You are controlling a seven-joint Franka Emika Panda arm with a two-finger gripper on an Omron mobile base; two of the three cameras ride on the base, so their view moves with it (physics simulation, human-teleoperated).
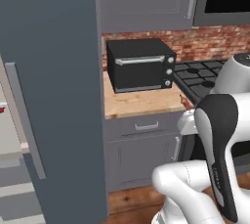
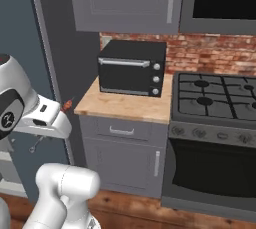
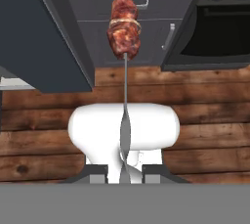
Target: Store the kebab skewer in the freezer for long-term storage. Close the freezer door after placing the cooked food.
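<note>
Holding the kebab skewer (image 3: 125,27) by its thin metal stem, the gripper (image 3: 125,169) has its two dark finger tips drawn in narrow on either side of the twisted end of the stick, with a visible gap beside it. The stem runs straight out ahead of the gripper, and the reddish-brown chunks sit at its far end, well clear of the tips. In the right base view a small red tip of the kebab skewer (image 2: 67,105) pokes out just past the white hand, close beside the edge of the wooden counter (image 2: 125,104).

Judging by this, the pick-up is done and the carry is under way; the placing and the closing are both left. Beyond the meat, as the hand camera looks, lie the wood floor (image 3: 205,110), the grey cabinets under the counter and the oven front (image 3: 215,27) off to one side. To the other side of the gripper stands a tall slate-grey panel with a long vertical bar handle (image 1: 25,120), which reads as the door next to the freezer, closed. Past that door, further from the gripper, pale inner shelves of the freezer (image 1: 12,169) show at the edge of the left base view. The black toaster oven (image 2: 131,68) sits on the counter, above and beyond the hand, untouched.

What remains, as I judge it: swing the skewer round the closed door, set it on a shelf, release, then push the freezer door shut.
</note>
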